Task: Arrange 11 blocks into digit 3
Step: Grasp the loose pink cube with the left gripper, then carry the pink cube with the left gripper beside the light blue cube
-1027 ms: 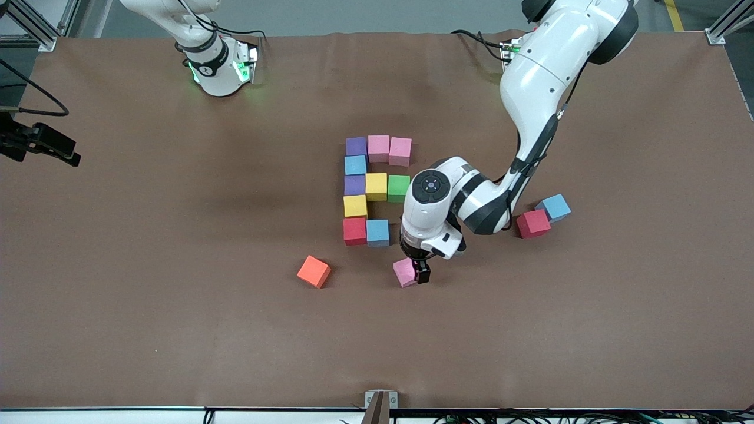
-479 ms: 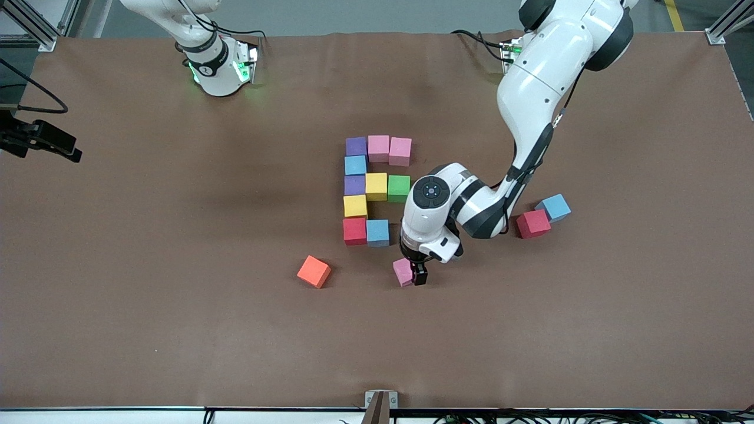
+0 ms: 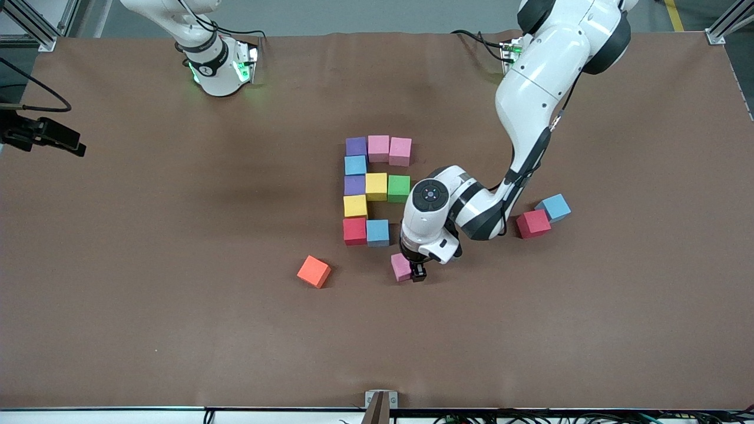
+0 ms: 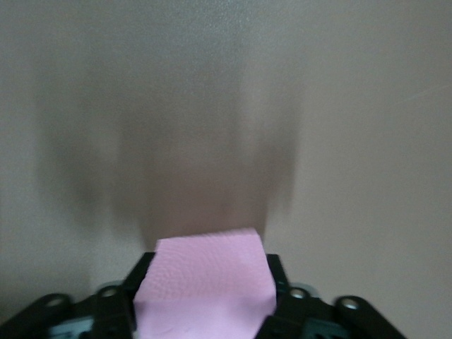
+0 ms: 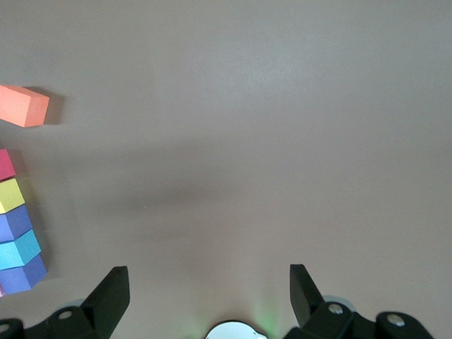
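Your left gripper (image 3: 410,272) is closing on pink block (image 3: 402,267) near blue block (image 3: 377,232); right gripper (image 5: 208,282) spread, waiting.

Left gripper (image 3: 411,272) low at mid-table, fingers closing on a pink block (image 3: 401,266); right gripper (image 5: 208,286) spread wide, waiting aloft.

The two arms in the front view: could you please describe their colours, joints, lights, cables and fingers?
Both arms have glossy white rounded shells with black bands at the joints. The left arm's wrist carries a round black cap with a small blue centre; the left gripper has black fingers. The right arm's base glows green, with black cables trailing from it. The right gripper also has black fingers.
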`<state>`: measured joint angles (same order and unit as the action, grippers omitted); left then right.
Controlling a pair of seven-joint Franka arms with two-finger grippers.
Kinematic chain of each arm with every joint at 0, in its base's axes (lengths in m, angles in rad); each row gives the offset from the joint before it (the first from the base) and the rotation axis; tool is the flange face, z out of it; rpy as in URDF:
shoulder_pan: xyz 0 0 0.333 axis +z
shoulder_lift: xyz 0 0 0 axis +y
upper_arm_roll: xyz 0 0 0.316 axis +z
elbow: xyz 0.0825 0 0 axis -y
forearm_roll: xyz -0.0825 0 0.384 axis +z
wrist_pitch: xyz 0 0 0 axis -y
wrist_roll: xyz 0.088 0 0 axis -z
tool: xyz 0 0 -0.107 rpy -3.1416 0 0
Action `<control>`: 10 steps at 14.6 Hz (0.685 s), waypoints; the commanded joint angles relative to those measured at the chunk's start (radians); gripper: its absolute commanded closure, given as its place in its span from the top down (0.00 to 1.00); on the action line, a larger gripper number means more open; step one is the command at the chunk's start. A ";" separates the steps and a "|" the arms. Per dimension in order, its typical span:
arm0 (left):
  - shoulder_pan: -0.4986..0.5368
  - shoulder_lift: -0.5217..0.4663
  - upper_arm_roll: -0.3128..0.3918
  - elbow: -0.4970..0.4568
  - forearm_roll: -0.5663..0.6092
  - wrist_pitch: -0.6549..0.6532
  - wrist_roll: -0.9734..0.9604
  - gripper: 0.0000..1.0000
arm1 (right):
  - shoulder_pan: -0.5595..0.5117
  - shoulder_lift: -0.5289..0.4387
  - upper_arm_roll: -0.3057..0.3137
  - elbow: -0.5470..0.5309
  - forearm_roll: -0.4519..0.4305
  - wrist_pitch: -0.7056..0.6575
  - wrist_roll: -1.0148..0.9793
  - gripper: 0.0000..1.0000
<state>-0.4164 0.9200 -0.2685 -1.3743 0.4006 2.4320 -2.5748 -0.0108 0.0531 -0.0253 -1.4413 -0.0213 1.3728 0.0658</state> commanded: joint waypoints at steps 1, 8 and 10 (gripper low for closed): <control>-0.009 0.000 0.009 0.017 -0.009 0.007 0.042 0.31 | 0.003 -0.004 0.002 0.007 0.018 -0.015 0.012 1.00; 0.010 -0.101 -0.005 -0.130 0.003 -0.005 0.194 0.24 | 0.002 -0.050 0.001 -0.085 0.049 0.021 0.006 1.00; 0.027 -0.133 -0.020 -0.179 0.003 -0.005 0.252 0.23 | 0.002 -0.091 0.001 -0.135 0.049 0.063 0.003 1.00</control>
<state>-0.4124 0.8648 -0.2737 -1.4566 0.4011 2.4314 -2.3771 -0.0089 0.0416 -0.0238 -1.4831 0.0142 1.3872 0.0660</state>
